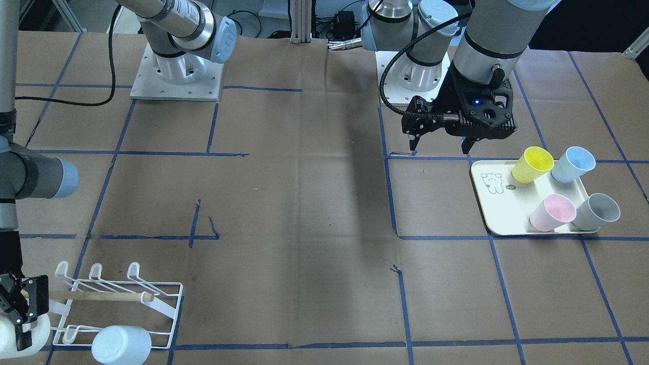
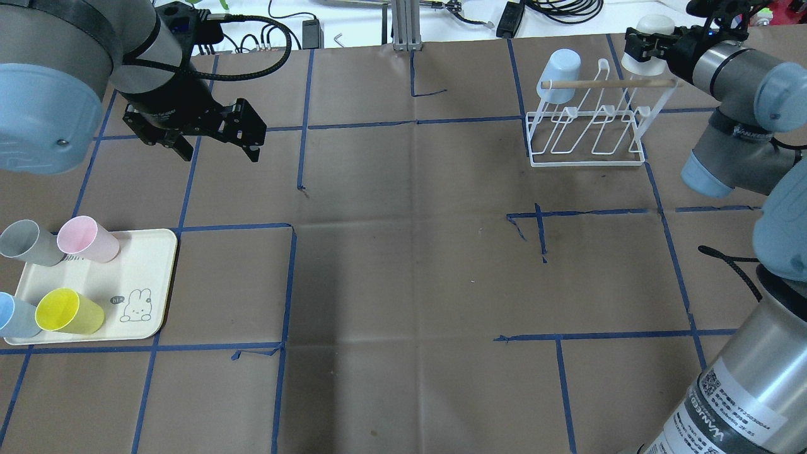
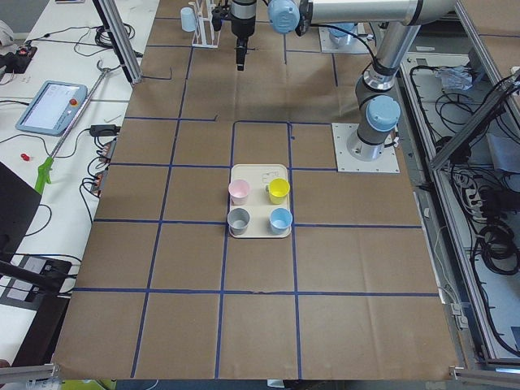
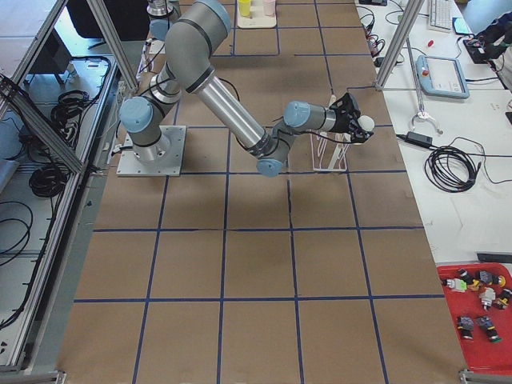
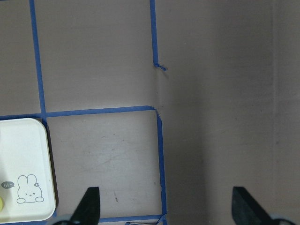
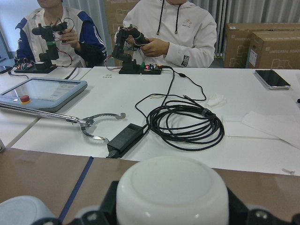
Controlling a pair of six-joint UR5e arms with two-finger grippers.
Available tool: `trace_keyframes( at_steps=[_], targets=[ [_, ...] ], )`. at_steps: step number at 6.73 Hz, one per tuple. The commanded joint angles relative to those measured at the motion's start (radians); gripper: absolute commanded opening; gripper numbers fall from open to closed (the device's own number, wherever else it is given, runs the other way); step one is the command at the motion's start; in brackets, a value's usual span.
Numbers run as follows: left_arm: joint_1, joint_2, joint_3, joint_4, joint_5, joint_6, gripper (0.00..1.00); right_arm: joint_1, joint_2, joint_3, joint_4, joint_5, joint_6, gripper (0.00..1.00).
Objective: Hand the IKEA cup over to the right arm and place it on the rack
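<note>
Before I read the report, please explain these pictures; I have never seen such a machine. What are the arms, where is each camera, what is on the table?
You see two robot arms bolted to a paper-covered table, each ending in a two-finger gripper. Four pictures come from fixed cameras: one facing the robot, one over its shoulders, one at each table end. Two come from cameras on the wrists. The left gripper hangs open and empty near a cream tray, on which stand a yellow cup, a pink cup, a grey cup and a blue cup. The right gripper holds a white cup at the end of a white wire rack, where a pale cup sits upside down. The right wrist camera also shows people at a desk.
</note>
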Motion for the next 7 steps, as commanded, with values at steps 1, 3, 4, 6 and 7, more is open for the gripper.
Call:
trace_keyframes(
  at_steps=[1, 3, 4, 6, 7],
  targets=[
    [0.001, 0.000, -0.003, 0.001, 0.003, 0.003, 1.00, -0.015, -0.004, 0.003, 0.002, 0.000, -0.015, 0.27],
    [0.001, 0.000, -0.003, 0.001, 0.003, 0.001, 1.00, -0.018, -0.004, 0.005, 0.004, -0.001, -0.020, 0.29],
    [0.001, 0.001, -0.003, 0.001, 0.003, -0.003, 1.00, -0.018, -0.004, 0.008, 0.002, -0.001, -0.019, 0.31],
    [0.001, 0.001, -0.004, 0.001, 0.003, -0.010, 1.00, -0.016, -0.002, 0.011, 0.014, -0.006, -0.011, 0.99],
    [0.001, 0.001, -0.006, 0.001, 0.003, -0.017, 1.00, -0.016, -0.001, 0.011, 0.014, -0.008, -0.011, 0.99]
  ],
)
